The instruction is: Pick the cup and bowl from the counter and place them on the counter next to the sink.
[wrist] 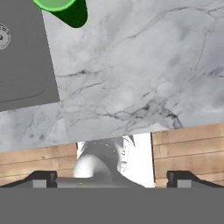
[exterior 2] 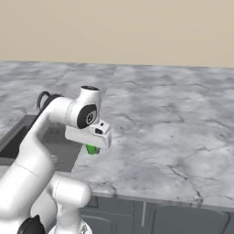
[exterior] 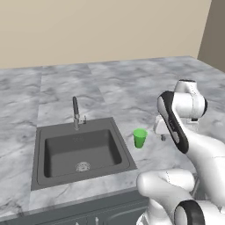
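Observation:
The green cup point(exterior: 140, 138) stands upright on the marble counter point(exterior: 132, 88), just right of the sink point(exterior: 79, 151). My gripper point(exterior: 163, 135) hangs open a short way to the cup's right, above bare counter, holding nothing. In the hand view the cup point(wrist: 65, 9) sits at the top left, far from my open gripper point(wrist: 111, 177), with a corner of the sink point(wrist: 22, 57) at the left. In the right base view my hand covers most of the cup point(exterior 2: 93, 149). The bowl is out of view.
A thin faucet point(exterior: 75, 112) rises behind the basin. The counter's front edge runs just below the hand, with wooden floor point(wrist: 188, 148) beyond it. Bare marble point(exterior 2: 160, 123) stretches to the right and back toward the beige wall.

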